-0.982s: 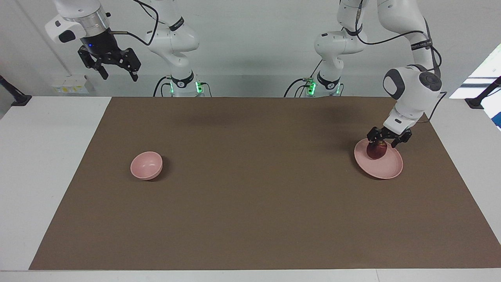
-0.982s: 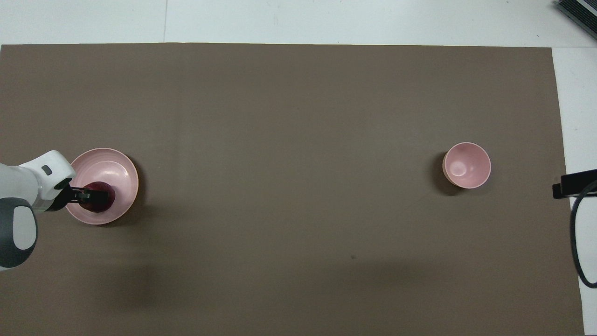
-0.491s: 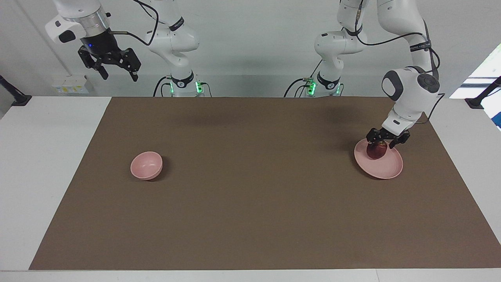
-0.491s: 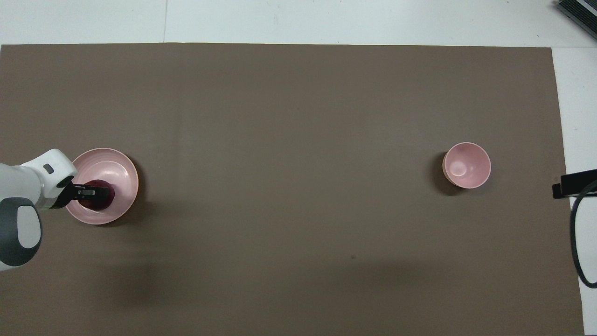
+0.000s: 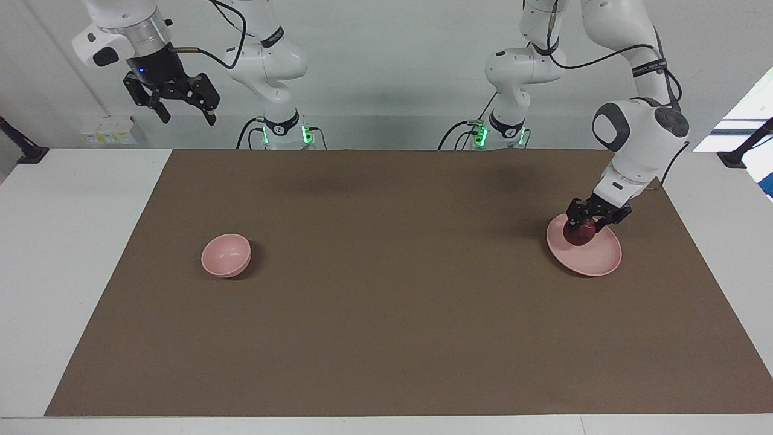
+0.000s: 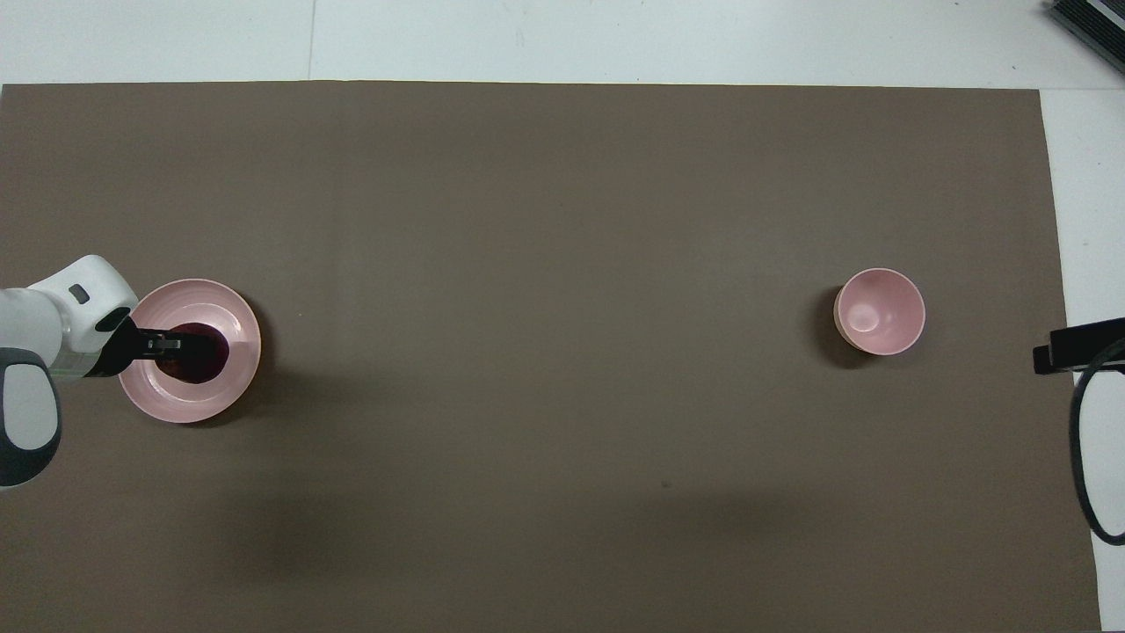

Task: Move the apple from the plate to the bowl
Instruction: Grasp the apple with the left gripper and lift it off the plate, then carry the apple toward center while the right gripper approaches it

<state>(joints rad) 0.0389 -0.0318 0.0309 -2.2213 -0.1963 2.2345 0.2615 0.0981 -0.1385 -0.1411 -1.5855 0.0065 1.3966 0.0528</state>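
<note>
A dark red apple (image 5: 578, 234) (image 6: 200, 353) is just above the pale pink plate (image 5: 595, 260) (image 6: 198, 400) at the left arm's end of the mat. My left gripper (image 5: 584, 225) (image 6: 176, 345) is shut on the apple's top and holds it over the plate. The small deep pink bowl (image 5: 225, 255) (image 6: 879, 311) stands alone toward the right arm's end. High above that end of the table, my right gripper (image 5: 184, 112) waits open with nothing in it.
A brown mat (image 5: 386, 302) covers most of the white table. A black cable loop (image 6: 1085, 457) and a dark bracket (image 6: 1077, 347) show at the overhead view's edge at the right arm's end.
The left gripper closed on the apple, then rose and shifted slightly with it over the plate. The right arm barely moved.
</note>
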